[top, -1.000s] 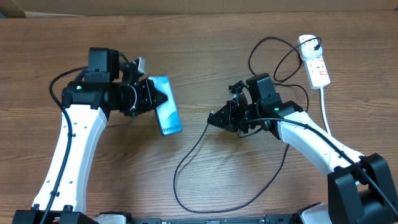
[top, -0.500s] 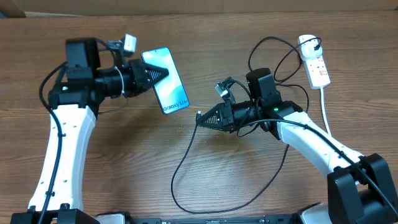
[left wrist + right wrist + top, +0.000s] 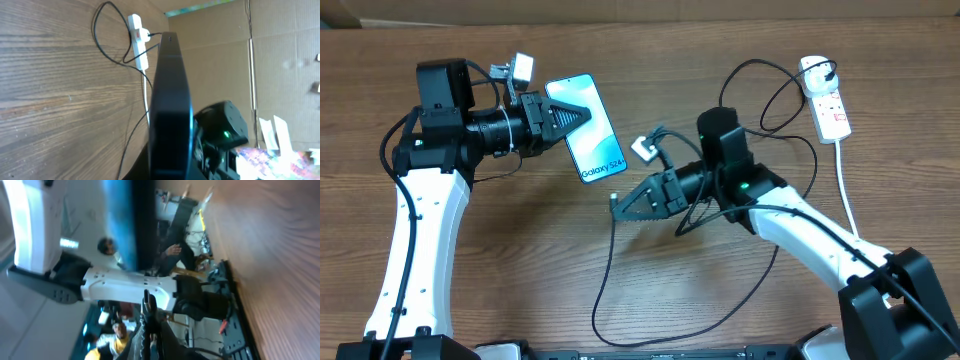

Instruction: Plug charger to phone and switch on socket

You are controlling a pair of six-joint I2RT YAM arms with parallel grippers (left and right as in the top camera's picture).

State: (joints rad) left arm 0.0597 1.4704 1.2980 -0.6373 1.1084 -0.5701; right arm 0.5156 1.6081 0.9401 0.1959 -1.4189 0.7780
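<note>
My left gripper (image 3: 580,118) is shut on the phone (image 3: 586,128) and holds it off the table, its blue-teal screen facing up in the overhead view. From the left wrist the phone (image 3: 170,100) shows edge-on as a dark bar. My right gripper (image 3: 623,206) is shut on the charger's connector tip (image 3: 613,200), a short way right of and below the phone's near end. In the right wrist view the tip (image 3: 146,300) points at the phone (image 3: 122,225). The black cable (image 3: 610,270) loops back to the white socket (image 3: 825,95) at the far right.
The socket's thick white cord (image 3: 845,180) runs down the right side of the table. The black cable makes loose loops (image 3: 760,85) left of the socket and a large loop across the table's front. Cardboard walls (image 3: 280,65) stand behind the table.
The left gripper lifted the phone and turned its screen up. The right gripper has moved left with the connector tip, closer to the phone's end.
</note>
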